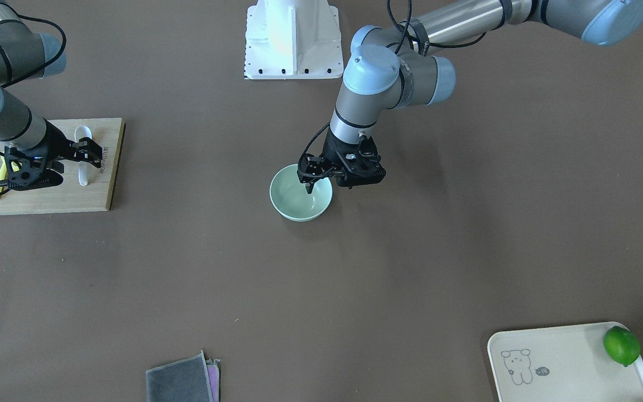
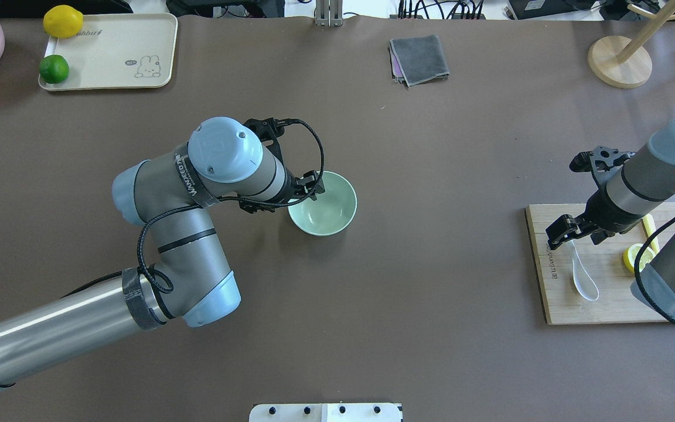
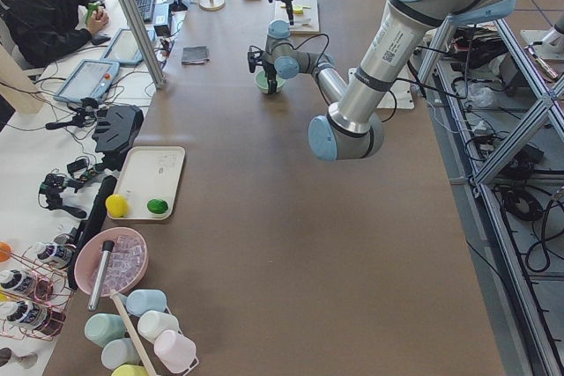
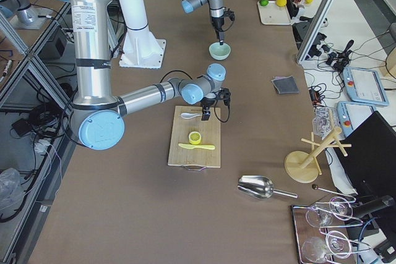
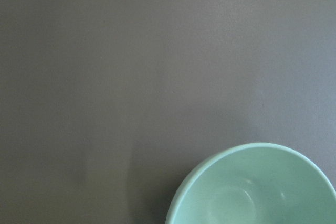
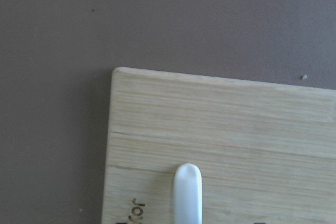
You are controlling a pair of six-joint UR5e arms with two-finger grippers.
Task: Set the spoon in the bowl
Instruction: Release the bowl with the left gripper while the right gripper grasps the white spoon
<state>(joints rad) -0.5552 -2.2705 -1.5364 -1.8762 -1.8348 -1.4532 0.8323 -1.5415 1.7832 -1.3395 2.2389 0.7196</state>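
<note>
The right hand (image 1: 94,154) hovers, fingers apart, over the small glossy white soup spoon (image 2: 585,286) lying flat on the pale wooden board (image 2: 560,305) — a pinch could skid its slick handle — while the left hand (image 1: 309,181), wide open, crowds the round mint-green bowl (image 2: 329,214).

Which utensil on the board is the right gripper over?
The white spoon: the right gripper sits open astride its handle; the yellow knife lies off to one side.

arms: left arm (image 2: 197,193), right arm (image 2: 660,170), silver tubes, grey joints, pale-blue round caps | bands: black rings, white lettering on the left arm's | cables: black, looped at wrists | left gripper (image 1: 309,187), right gripper (image 1: 91,152): black, skeletal | base (image 1: 292,39): white, dark screws along its plate
</note>
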